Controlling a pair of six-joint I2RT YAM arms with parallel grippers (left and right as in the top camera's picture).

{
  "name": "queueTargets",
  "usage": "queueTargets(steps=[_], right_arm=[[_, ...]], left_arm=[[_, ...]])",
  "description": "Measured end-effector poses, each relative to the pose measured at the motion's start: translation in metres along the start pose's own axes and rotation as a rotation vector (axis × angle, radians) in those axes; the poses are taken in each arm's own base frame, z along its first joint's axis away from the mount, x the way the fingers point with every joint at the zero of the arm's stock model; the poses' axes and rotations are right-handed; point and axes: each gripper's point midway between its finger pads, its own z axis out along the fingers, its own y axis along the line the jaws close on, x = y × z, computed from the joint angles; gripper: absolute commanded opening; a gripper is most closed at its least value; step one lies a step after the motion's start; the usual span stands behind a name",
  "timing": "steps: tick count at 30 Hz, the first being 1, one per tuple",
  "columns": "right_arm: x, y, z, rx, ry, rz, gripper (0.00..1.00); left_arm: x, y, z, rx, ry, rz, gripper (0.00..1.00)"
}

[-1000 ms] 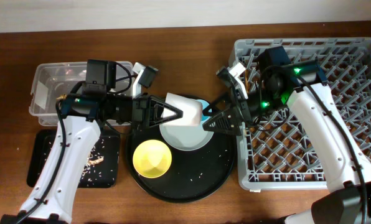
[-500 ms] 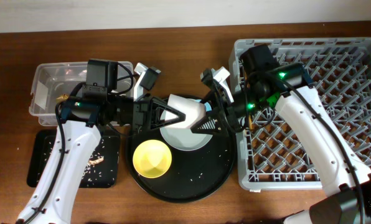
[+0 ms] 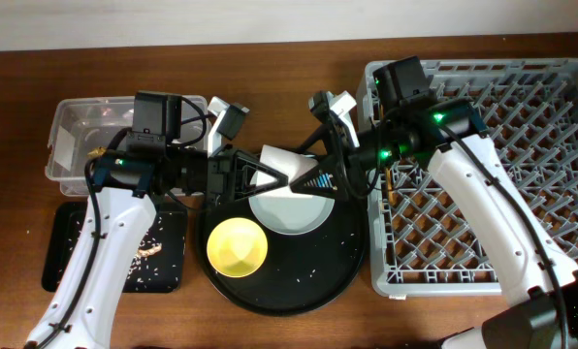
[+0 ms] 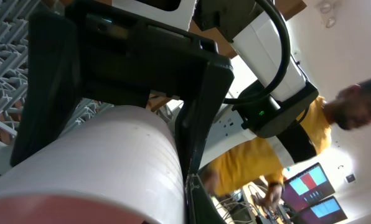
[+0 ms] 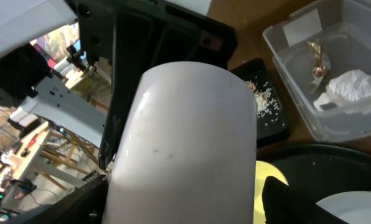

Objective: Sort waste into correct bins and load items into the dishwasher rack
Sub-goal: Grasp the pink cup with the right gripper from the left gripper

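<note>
My left gripper (image 3: pixel 268 174) is shut on the small pink cup (image 3: pixel 283 163), white outside, and holds it on its side above the pale blue plate (image 3: pixel 289 215). The cup fills the left wrist view (image 4: pixel 104 158) and the right wrist view (image 5: pixel 192 137). My right gripper (image 3: pixel 315 180) is open with its fingers on either side of the cup (image 5: pixel 192 208); a gap shows at one finger. The yellow bowl (image 3: pixel 237 245) sits on the round black tray (image 3: pixel 342 262). The grey rack (image 3: pixel 522 204) is on the right. The blue cup is mostly hidden.
The clear tub (image 3: pixel 68 145) at far left holds the white tissue (image 5: pixel 353 87) and gold foil (image 5: pixel 318 62). The flat black tray (image 3: pixel 71 247) holds food scraps and rice (image 3: pixel 149 252). A thin wooden piece (image 3: pixel 391 184) lies at the rack's left edge.
My right gripper has moved left from the rack's edge to the cup and now straddles it. The left arm and cup have barely moved.
</note>
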Motion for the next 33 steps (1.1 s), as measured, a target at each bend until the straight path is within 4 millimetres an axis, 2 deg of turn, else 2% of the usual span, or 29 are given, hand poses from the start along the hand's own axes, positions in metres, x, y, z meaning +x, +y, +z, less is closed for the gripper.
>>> queueTargets(steps=[7,8,10,11,15,19,23,29,33], right_arm=[[0.006,0.005,0.0,-0.015,0.012,0.11,0.57],[0.006,0.005,0.0,-0.014,0.012,0.112,0.54],[0.006,0.006,0.0,-0.015,0.014,0.124,0.48],[0.007,0.005,0.0,-0.009,0.018,0.128,0.48],[0.009,0.0,0.0,0.015,0.029,0.125,0.47],[0.008,-0.004,-0.006,0.032,0.019,0.127,0.46],[0.006,-0.013,-0.024,0.065,-0.018,0.161,0.46],[0.007,-0.03,-0.044,0.142,-0.039,0.202,0.46],[0.008,-0.031,-0.044,0.148,-0.036,0.212,0.46]], left_arm=[[0.001,0.001,0.001,-0.008,0.003,-0.014,0.02],[0.001,0.001,0.001,-0.009,0.003,-0.013,0.09],[0.0,0.001,0.001,-0.008,0.003,-0.006,0.11],[0.0,0.001,0.001,-0.008,0.003,-0.004,0.18],[0.0,0.001,0.001,-0.006,0.003,0.0,0.28],[-0.003,0.002,0.0,-0.009,-0.001,0.027,0.28],[-0.006,0.007,-0.004,-0.041,-0.009,0.044,0.29],[-0.008,0.028,-0.012,-0.162,-0.022,0.043,0.3],[-0.008,0.032,-0.012,-0.19,-0.021,0.04,0.3]])
